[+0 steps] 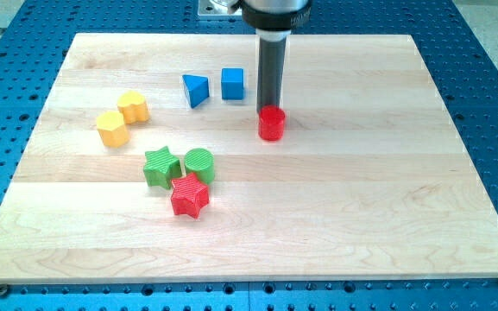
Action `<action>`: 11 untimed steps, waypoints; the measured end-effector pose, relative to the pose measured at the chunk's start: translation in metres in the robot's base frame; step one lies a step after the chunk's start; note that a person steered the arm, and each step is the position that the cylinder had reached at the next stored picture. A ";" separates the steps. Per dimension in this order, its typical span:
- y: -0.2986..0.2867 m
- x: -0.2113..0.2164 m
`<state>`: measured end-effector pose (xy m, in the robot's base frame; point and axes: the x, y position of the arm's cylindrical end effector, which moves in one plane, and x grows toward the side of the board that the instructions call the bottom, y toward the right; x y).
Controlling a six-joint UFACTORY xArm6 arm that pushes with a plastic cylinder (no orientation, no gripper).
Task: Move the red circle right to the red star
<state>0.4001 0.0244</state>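
- Nearest the view's bottom, the red star (189, 196) is lying on the wooden counter (387, 216), left of centre.
- Just above it, the green star (160, 166) is sitting at its 11 o'clock and the green circle (199, 163) at its 1 o'clock; both seem to be touching the red star, and each other.
- Farther back, the red circle (271, 123) is standing at about 2 o'clock from the red star, well apart from it.
- My tip (271, 109) is resting right behind the red circle, at its 12 o'clock, touching or all but touching its far edge.
- The tool here is a plain dark rod, with nothing to part or close.
- At the red star's 10 o'clock, two yellow blocks (111, 128) (133, 106) are sitting side by side.
- Farthest back, the blue triangle (195, 89) and blue cube (233, 83) are standing at 9 to 10 o'clock from the tip.
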 end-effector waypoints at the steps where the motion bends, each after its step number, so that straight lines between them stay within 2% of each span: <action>1: -0.001 0.065; 2: 0.026 0.027; 3: 0.026 0.083; 4: -0.001 0.105; 5: 0.054 0.109; 6: 0.028 0.144; 7: -0.026 0.167; 8: -0.048 0.173; 9: -0.007 0.143; 10: -0.048 0.099; 11: -0.110 0.099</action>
<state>0.4987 -0.0854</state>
